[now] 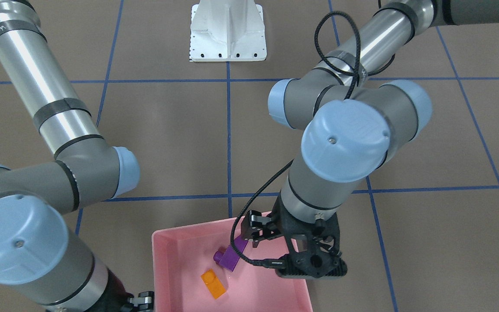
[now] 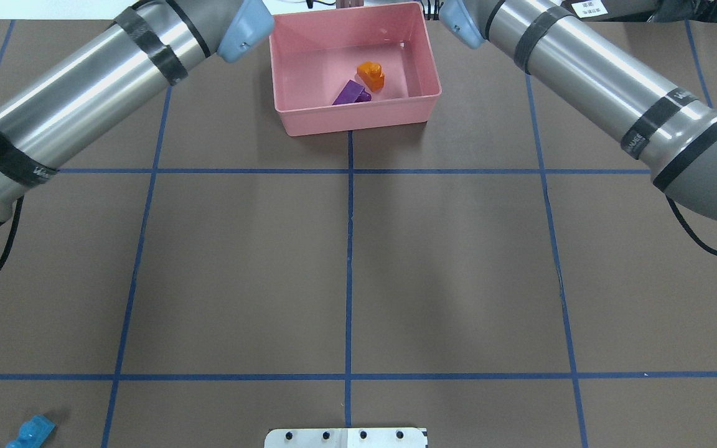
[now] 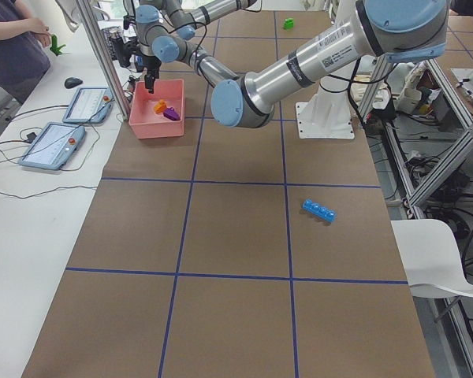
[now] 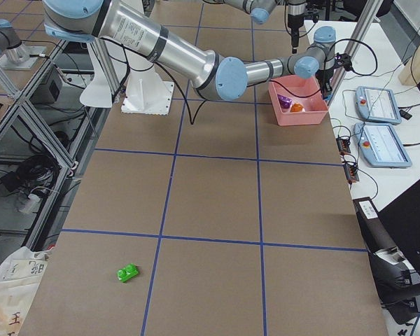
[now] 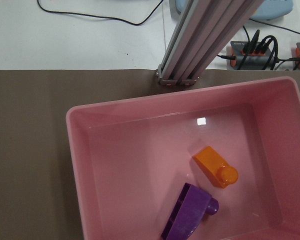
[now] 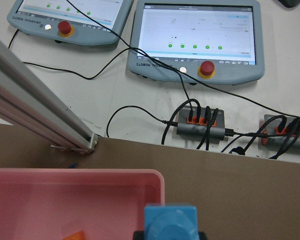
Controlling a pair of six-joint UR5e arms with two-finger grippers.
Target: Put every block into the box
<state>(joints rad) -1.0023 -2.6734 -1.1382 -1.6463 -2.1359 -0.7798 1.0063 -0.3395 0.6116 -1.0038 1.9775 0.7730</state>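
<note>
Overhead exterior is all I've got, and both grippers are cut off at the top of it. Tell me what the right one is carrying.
Observer: The right gripper is clamped on a small blue block, right at the edge of the box.
Operator: Now report the left one.
Observer: The left gripper hangs over the box above the purple block. Its wrist view shows nothing held.
Operator: List any blocks outside my frame.
Observer: One green block lies on the table, far out toward the robot's right end.
</note>
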